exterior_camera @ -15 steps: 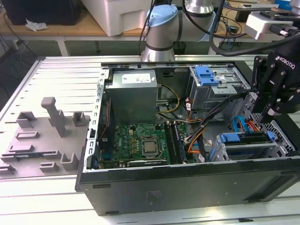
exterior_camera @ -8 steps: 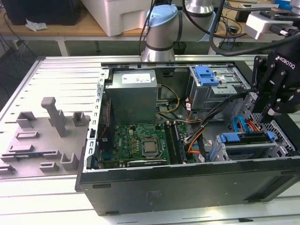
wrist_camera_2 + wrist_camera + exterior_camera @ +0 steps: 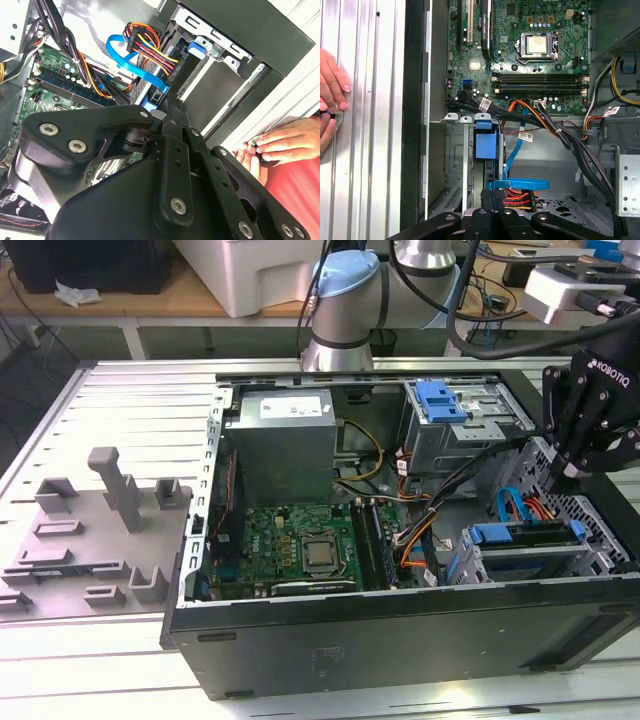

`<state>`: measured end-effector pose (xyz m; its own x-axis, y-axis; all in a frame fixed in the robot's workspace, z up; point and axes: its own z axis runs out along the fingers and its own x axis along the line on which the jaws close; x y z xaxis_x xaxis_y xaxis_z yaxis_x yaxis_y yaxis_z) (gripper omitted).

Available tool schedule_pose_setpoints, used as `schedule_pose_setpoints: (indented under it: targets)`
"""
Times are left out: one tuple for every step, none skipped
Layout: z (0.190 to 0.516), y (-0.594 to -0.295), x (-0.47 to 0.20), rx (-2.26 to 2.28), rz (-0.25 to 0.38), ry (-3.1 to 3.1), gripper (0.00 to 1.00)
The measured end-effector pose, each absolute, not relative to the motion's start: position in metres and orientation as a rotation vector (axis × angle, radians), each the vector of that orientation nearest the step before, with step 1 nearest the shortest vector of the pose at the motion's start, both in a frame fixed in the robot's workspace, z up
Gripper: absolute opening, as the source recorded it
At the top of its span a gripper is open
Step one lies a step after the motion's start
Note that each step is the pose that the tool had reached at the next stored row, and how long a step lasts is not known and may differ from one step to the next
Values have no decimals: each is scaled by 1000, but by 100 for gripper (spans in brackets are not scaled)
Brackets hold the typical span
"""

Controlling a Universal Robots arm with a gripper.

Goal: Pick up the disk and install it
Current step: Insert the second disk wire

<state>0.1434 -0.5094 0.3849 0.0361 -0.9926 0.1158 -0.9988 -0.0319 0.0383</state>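
While my claw [image 3: 572, 472] hung over the case's [image 3: 400, 640] right end, its fingers looked pressed together on nothing. My disk [image 3: 530, 550] sat in the drive cage below, with cables [image 3: 150, 52] at one end. A hand [image 3: 280, 145] rested outside.

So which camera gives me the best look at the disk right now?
The exterior view: the disk sits in the lower bay, its whole top and blue frame visible. The first wrist view shows it end-on in the cage; the second wrist view shows mostly its cabled end.
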Motion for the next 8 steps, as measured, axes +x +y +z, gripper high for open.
schedule_pose_setpoints:
  targets:
    - [385,-509,143,2180,86,-2107,11]
    - [385,-509,143,2180,86,-2107,11]
    - [385,-509,143,2180,86,-2107,11]
    - [385,-509,143,2180,86,-2107,11]
    - [385,-509,143,2180,86,-2107,11]
    - [385,-509,143,2180,86,-2107,11]
    - [385,-509,143,2180,86,-2107,11]
    - [385,-509,143,2180,86,-2107,11]
